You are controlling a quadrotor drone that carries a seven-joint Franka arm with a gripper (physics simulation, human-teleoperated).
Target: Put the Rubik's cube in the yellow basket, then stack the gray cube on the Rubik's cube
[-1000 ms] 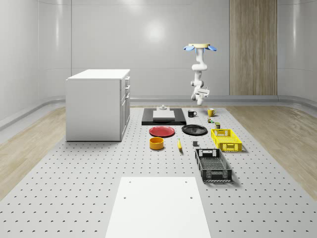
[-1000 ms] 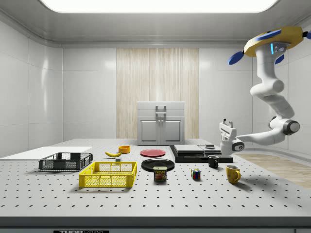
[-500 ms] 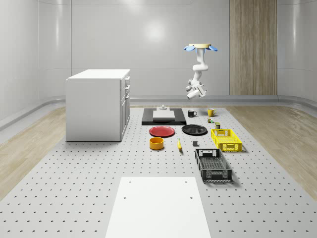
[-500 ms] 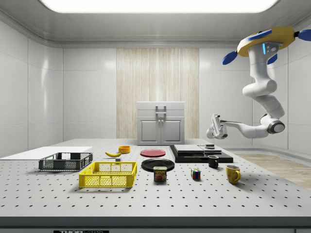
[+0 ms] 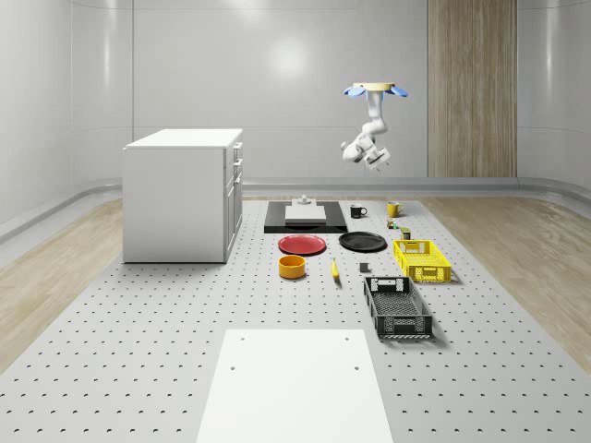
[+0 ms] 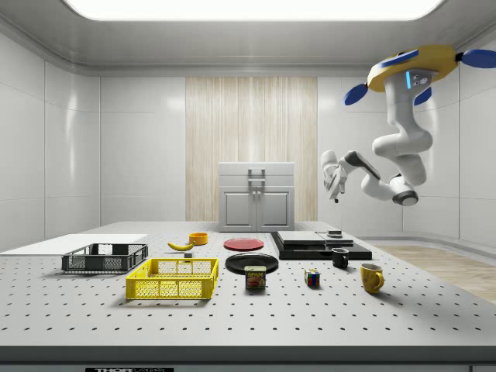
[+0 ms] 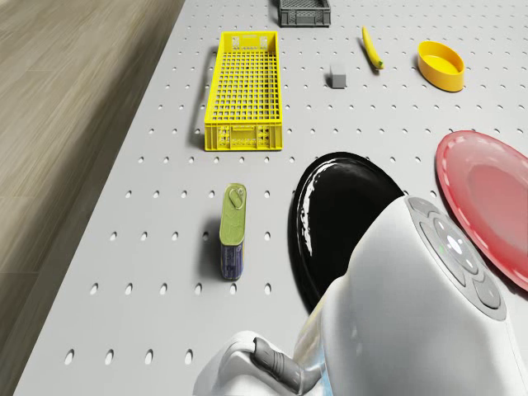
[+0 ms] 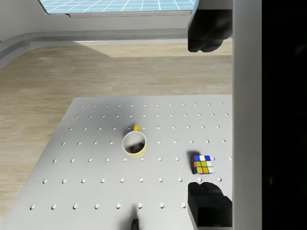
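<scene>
One white panel (image 5: 295,383) lies nearest in the whole-scene view, flat on the perforated table (image 5: 138,351). Behind it, toward that view's right, sits the black basket (image 5: 397,307), and just beyond that the yellow basket (image 5: 422,259), with nothing to be seen inside it. The gray cube (image 5: 364,269) rests on the table just beside the yellow basket, on the whole-scene view's left of it, apart from its wall. A banana (image 5: 334,269) and a yellow bowl (image 5: 292,267) lie further to that side.

Further back come a red plate (image 5: 302,245) and a black plate (image 5: 362,242), side by side, with a can (image 5: 405,233) standing near the yellow basket's far end. The Rubik's cube (image 5: 392,223) stands on the bare table just past the can, between it and the yellow mug (image 5: 393,209). A black mug (image 5: 357,211) stands near the yellow one, beside a black slab (image 5: 305,219). A white cabinet (image 5: 180,194) stands on the whole-scene view's left.

Farthest and highest, the drone (image 5: 375,89) hovers over the table's far end, its arm folded beneath it. The gripper (image 6: 332,174) hangs in the air well above the slab and the mugs, touching nothing. In the wrist view its fingertips (image 8: 206,28) stand wide apart, nothing between them, with the Rubik's cube and the yellow mug far below on the table.
</scene>
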